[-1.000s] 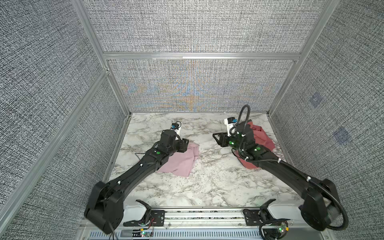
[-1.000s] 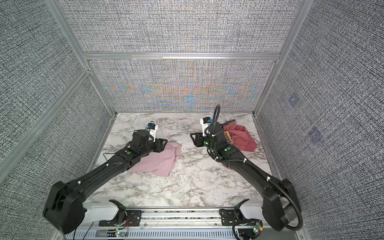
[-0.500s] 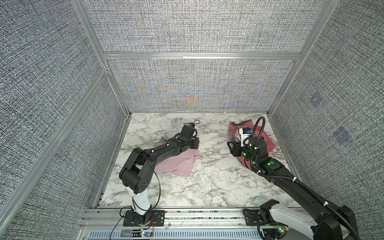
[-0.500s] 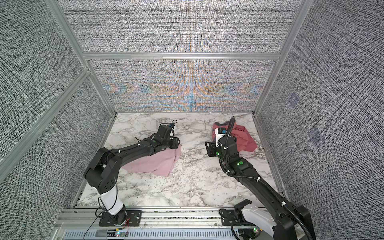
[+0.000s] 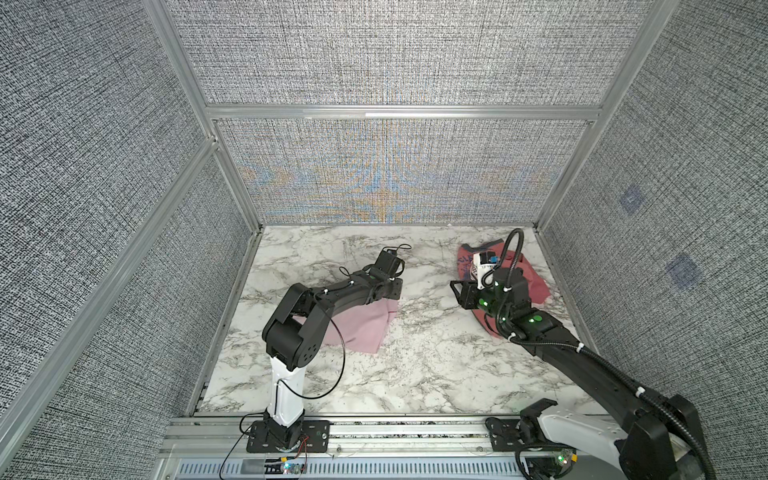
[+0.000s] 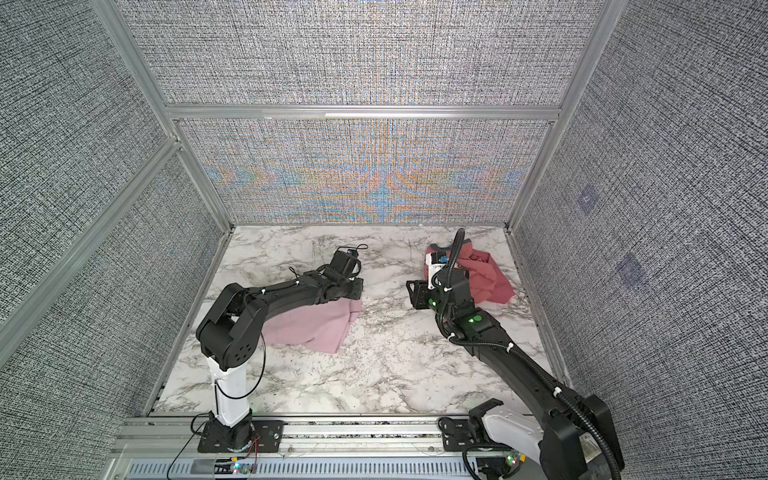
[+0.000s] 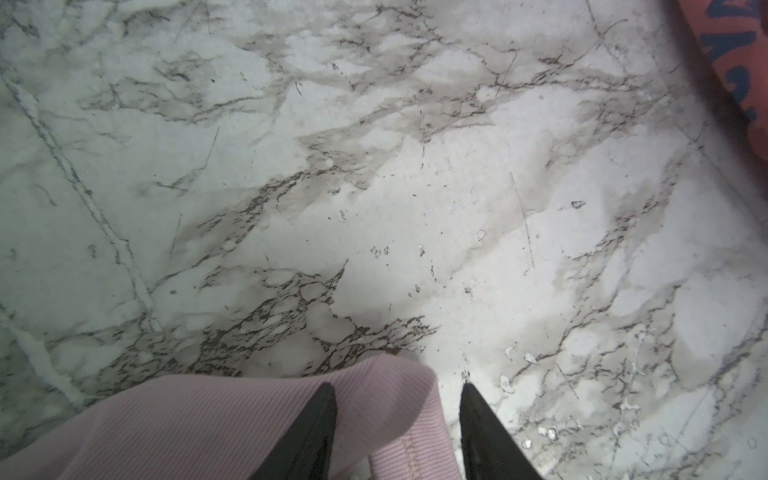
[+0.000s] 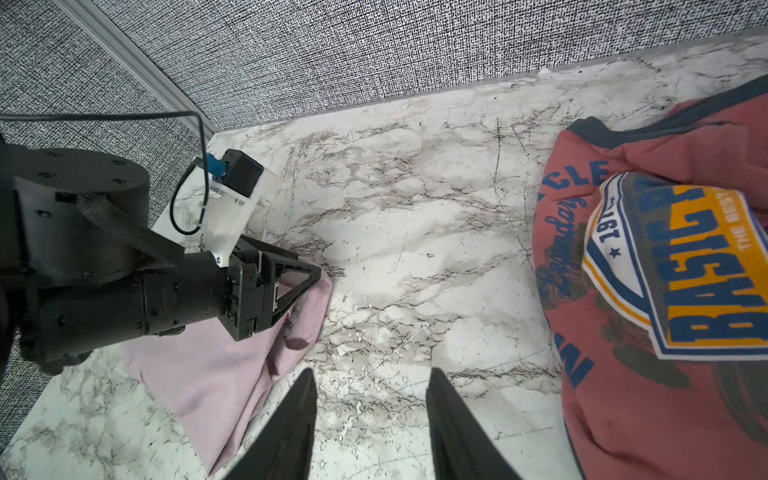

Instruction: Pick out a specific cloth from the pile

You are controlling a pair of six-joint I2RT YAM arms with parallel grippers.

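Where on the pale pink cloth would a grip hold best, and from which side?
Probably the pale pink cloth at its humped, stitched corner, from above: it seems to rise off the marble table while the rest lies flatter. The left gripper, open, straddles that edge.

In both top views my left arm lies across the pink cloth and hides its far part, and the wrist hides the claw tips. From the left wrist camera, the left claw has both fingers cut off at the frame's edge, along with most of the cloth. Whether a finger presses it, I can't tell. The right arm covers the middle of the red T-shirt. The right wrist picture crops that shirt and the fingers of the right claw.
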